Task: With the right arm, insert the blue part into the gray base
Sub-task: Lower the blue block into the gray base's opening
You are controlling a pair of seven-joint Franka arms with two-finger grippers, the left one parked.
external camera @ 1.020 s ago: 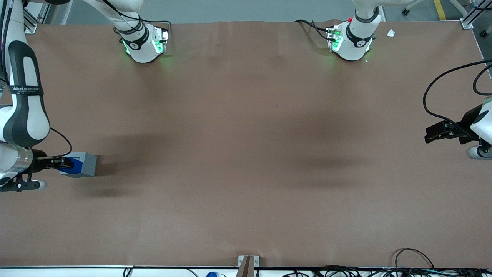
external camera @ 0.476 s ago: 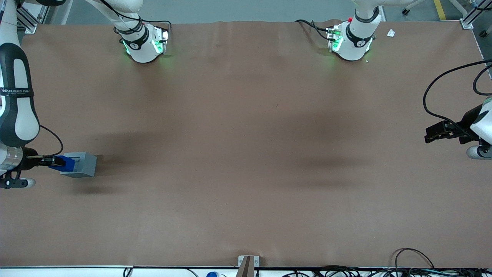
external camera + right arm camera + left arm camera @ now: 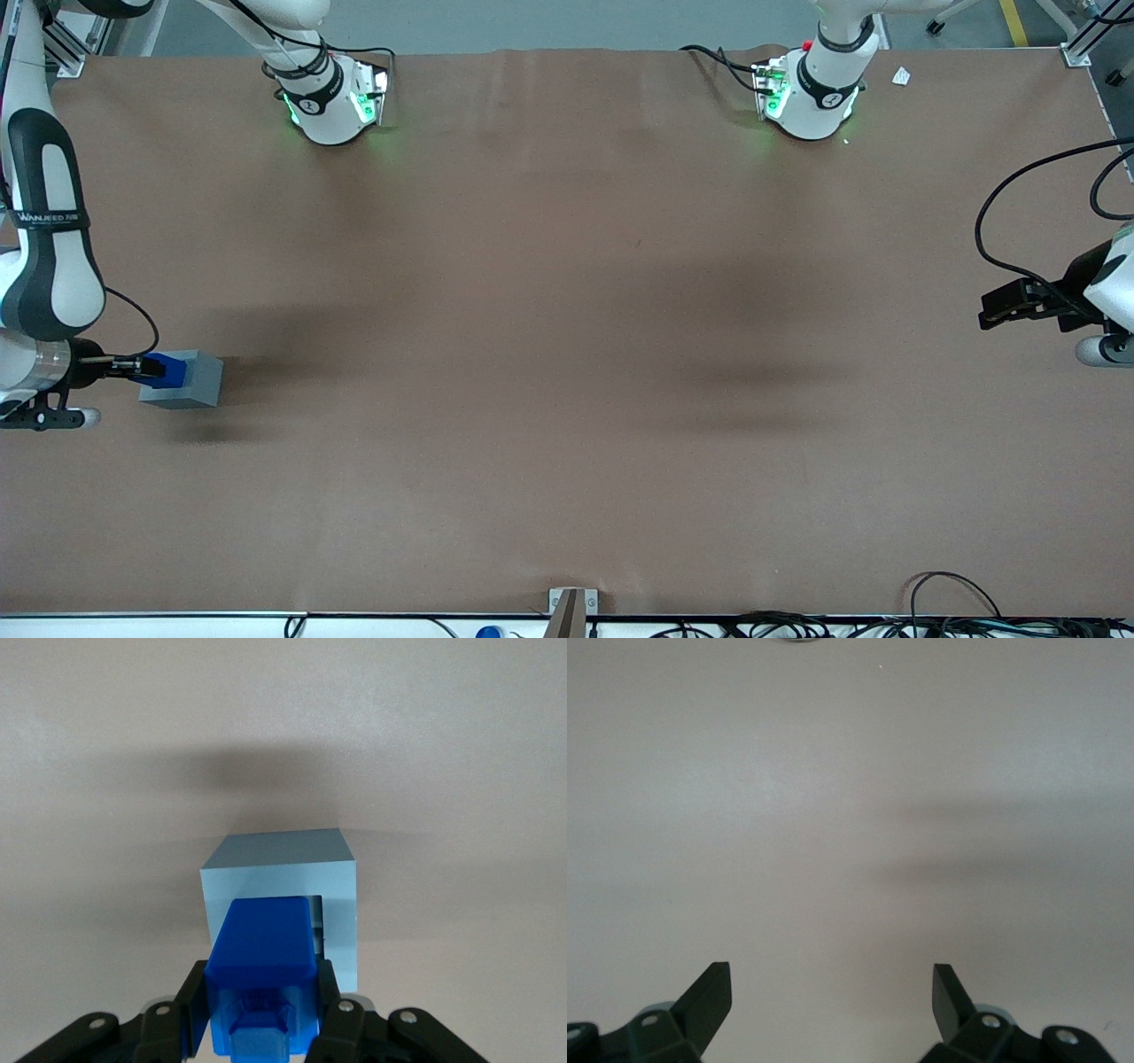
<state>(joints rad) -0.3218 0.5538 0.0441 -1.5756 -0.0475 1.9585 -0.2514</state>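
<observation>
Since half a second ago the right arm (image 3: 49, 239) has shifted a little toward the gray base (image 3: 188, 380), and the blue part (image 3: 159, 368) now overlaps the base more than it did. One second ago the part was higher over the socket; it is now slightly lower.

Hand (image 3: 142, 364) is closed on the blue part (image 3: 263, 970), one black finger (image 3: 197, 1005) on each side of it. In the wrist view the part's broad end points at the base (image 3: 282, 904) and covers most of the square socket; a thin sliver of socket wall shows beside it. Whether the part has entered the socket cannot be told.

Base rests on the brown tabletop (image 3: 567, 354) at the working arm's end, casting a dark shadow. Nothing stands between part and socket. Two arm pedestals (image 3: 332, 102) with green lights sit farther from the front camera; loose cables (image 3: 939, 611) lie along the near edge.
</observation>
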